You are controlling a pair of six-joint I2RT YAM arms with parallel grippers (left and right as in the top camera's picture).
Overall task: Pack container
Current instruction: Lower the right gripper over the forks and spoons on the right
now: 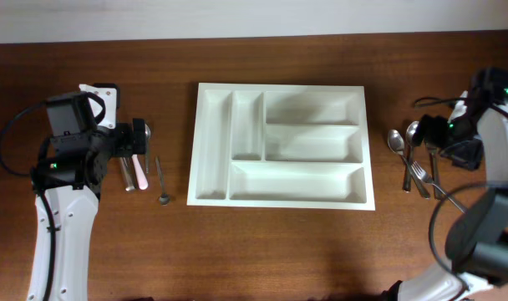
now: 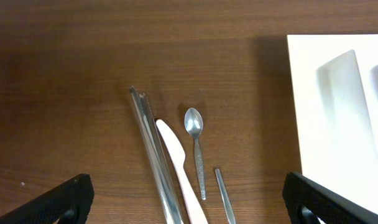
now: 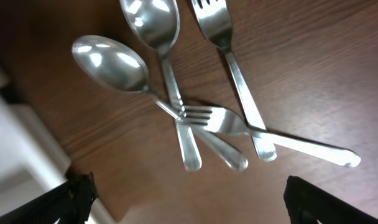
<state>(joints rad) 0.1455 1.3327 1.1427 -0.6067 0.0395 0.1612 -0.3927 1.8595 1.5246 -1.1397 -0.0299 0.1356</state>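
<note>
We see the container [image 1: 281, 87], a white plastic tray, lying flat on the brown wooden table [image 1: 279, 251]. It has two narrow upright compartments on one side and three long ones running across. Left of the container, our left gripper [image 2: 186, 190] hangs spread wide over a white knife [image 2: 175, 158] and a small spoon [image 2: 194, 132]. Right of the container, the right gripper [image 3: 186, 190] is also spread wide, above crossed spoons [image 3: 114, 59] and forks [image 3: 234, 65].

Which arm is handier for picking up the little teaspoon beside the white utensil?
Left, probably: the left gripper, open, hangs directly over the teaspoon; the right gripper is beyond the container, over other cutlery.
</note>
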